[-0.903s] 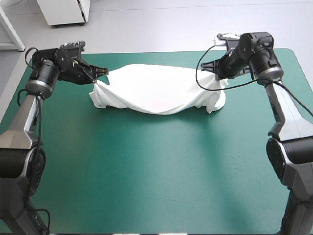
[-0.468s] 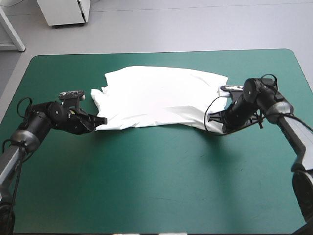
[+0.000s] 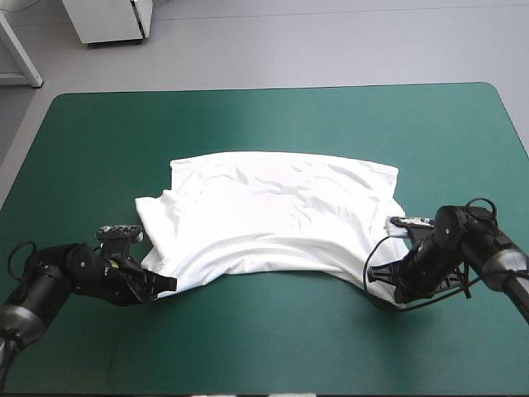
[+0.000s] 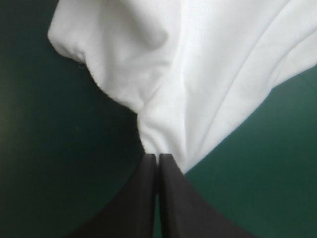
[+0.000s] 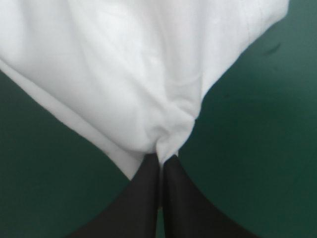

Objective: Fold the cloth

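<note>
The white T-shirt lies spread across the middle of the teal-green table, wrinkled, its near edge stretched between the two arms. My left gripper is low at the shirt's near left corner, shut on the T-shirt, which bunches at the black fingertips. My right gripper is low at the near right corner, likewise shut on the T-shirt, with the fabric gathered into a pinch at its tips.
Bare teal-green cover runs along the near side in front of the shirt, and more lies beyond it toward the far edge. A white cabinet stands on the floor past the table.
Both grippers have pulled the shirt from the far half of the table toward the near edge and down low; the fabric, earlier hanging stretched out between them, now lies spread on the cover.
</note>
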### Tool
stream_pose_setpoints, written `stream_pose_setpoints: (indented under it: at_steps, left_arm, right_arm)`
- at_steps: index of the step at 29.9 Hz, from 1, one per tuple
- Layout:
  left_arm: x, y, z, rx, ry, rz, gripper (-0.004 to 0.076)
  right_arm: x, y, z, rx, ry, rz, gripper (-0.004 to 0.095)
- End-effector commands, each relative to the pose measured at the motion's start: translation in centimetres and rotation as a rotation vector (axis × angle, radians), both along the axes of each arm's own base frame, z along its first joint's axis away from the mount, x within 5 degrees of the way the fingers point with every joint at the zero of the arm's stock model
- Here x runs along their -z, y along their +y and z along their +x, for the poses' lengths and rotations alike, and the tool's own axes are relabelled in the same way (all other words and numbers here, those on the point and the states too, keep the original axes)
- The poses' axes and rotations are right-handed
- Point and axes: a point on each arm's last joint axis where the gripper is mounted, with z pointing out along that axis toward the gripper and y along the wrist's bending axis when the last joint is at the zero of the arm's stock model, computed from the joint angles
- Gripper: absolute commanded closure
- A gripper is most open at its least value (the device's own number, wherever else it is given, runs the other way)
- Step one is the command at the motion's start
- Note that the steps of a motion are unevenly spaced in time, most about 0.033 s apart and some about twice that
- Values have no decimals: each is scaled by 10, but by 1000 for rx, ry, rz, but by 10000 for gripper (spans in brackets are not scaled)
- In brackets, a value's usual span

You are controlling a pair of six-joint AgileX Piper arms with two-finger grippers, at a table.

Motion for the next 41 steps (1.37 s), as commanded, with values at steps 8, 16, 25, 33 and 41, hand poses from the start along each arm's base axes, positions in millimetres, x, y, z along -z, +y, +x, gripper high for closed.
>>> stream_pose_setpoints:
  at_steps: [8,16,25,33,41]
  left_arm:
    - [2,-1,-24,18,33,-23,733]
    - [-14,-2,-24,101,46,-10,496]
    - [-53,3,-23,175,47,71,238]
    - [-133,5,-9,157,-240,96,238]
    - [-168,20,3,-19,-400,206,256]
  right_arm:
    - [-4,-4,-29,15,15,20,926]
    - [-26,-2,-19,-16,-44,27,621]
    - [-83,-1,-9,-10,-225,55,331]
    - [-157,-3,-8,-7,-496,72,442]
    - [-212,-7,-12,-3,-693,65,447]
